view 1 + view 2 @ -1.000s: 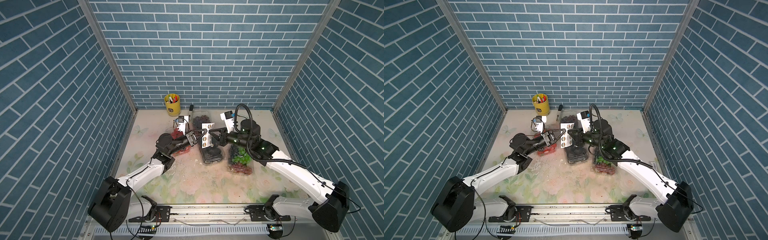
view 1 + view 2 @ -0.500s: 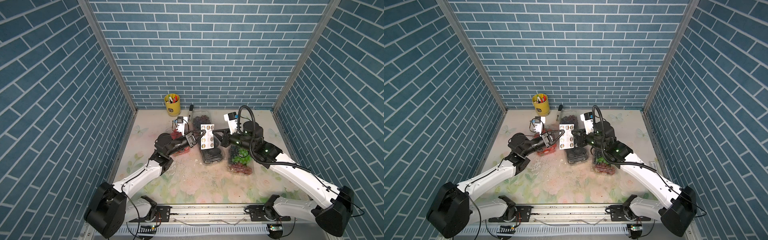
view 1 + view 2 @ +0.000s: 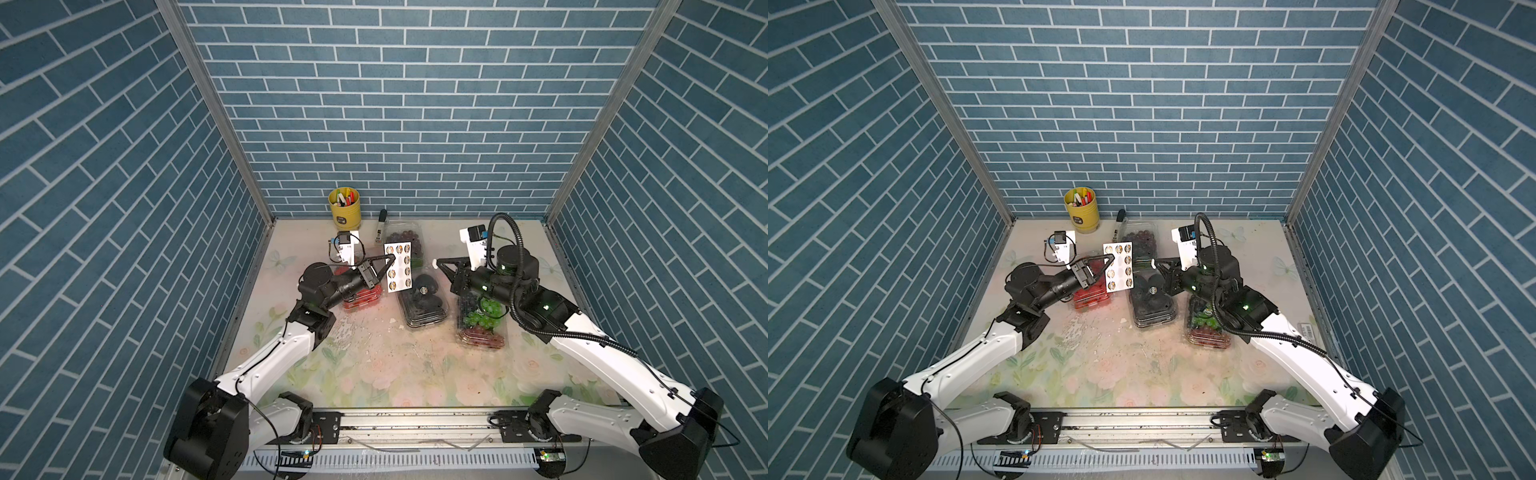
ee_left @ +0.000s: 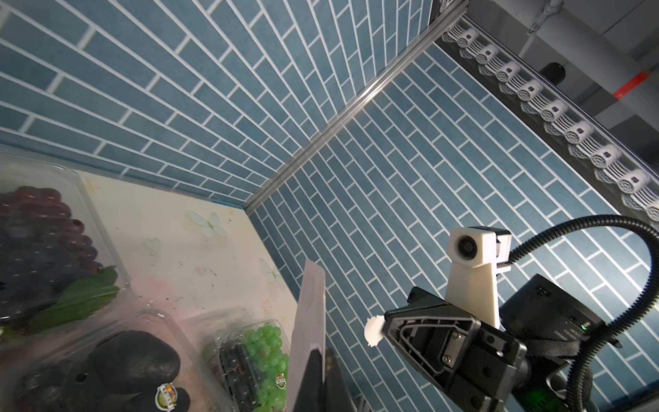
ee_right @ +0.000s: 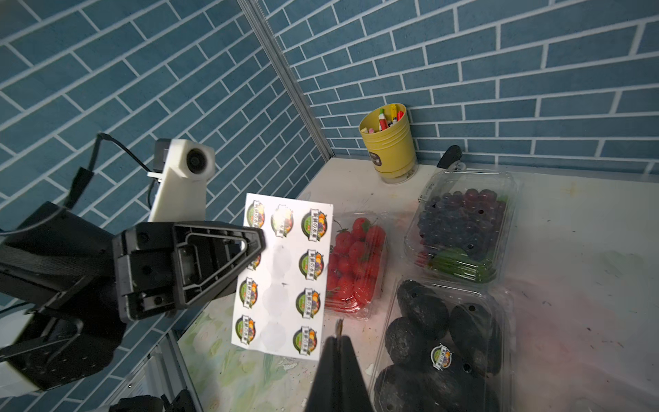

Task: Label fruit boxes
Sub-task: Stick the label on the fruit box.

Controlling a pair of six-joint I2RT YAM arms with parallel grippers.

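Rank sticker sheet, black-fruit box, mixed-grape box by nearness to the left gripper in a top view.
1. Sticker sheet, held in the left gripper.
2. Black-fruit box, in the middle.
3. Mixed-grape box, under the right arm.

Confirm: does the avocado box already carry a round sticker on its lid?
Yes, the right wrist view shows a round printed sticker stuck on the clear lid of the avocado box.

Blue brick walls; pale floral tabletop.
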